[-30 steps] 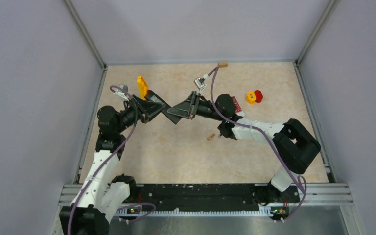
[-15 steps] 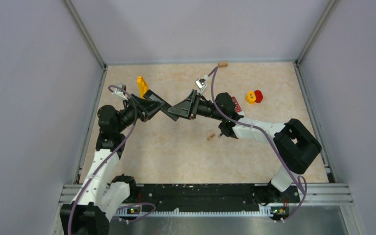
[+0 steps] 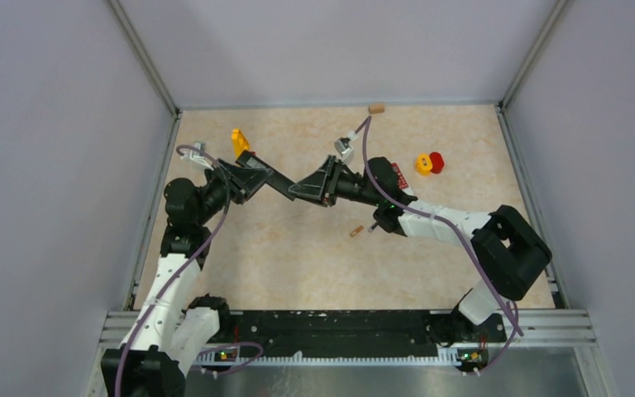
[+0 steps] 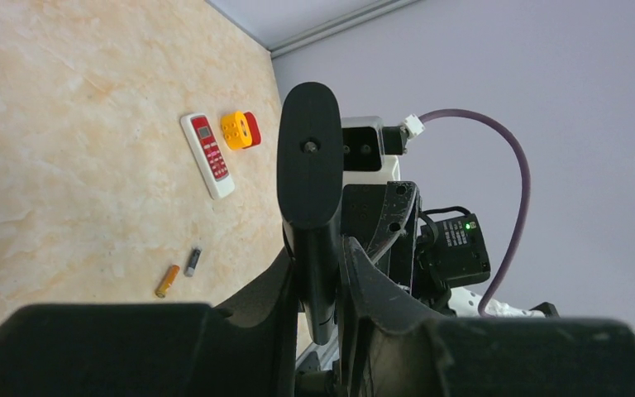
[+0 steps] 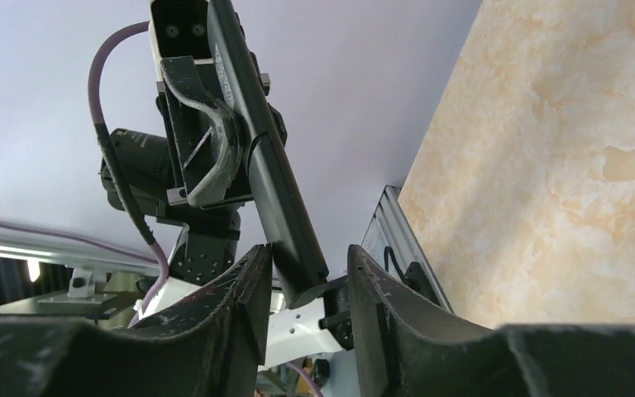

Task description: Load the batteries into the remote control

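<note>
**Operator:** Status of the jaws and the remote?

**Observer:** Your left gripper (image 4: pixel 321 258) has its jaws clamped on the black remote control (image 4: pixel 307 157). It holds the remote clear of the bench (image 3: pixel 298 265), at about 10 o'clock from bench centre. Your right gripper (image 5: pixel 306 258) faces it, with its jaws on either side of the remote's free end. They are not yet gripping it.

**Operator:** And the batteries?

**Observer:** Two are in view, lying on the bench near 5 o'clock from centre, beside your right arm. They are an orange battery (image 3: pixel 356 231) and a dark battery (image 3: pixel 371 228), close together but not touching. A white-and-red remote (image 4: pixel 207 155) lies at 2 o'clock, partly under your right arm. Further out the same way, a yellow block (image 3: pixel 422 164) touches a red block (image 3: pixel 436 161). An orange piece (image 3: pixel 240 141) sits at 10 o'clock and a wooden block (image 3: pixel 375 107) at 12 o'clock, by the far edge.
</note>
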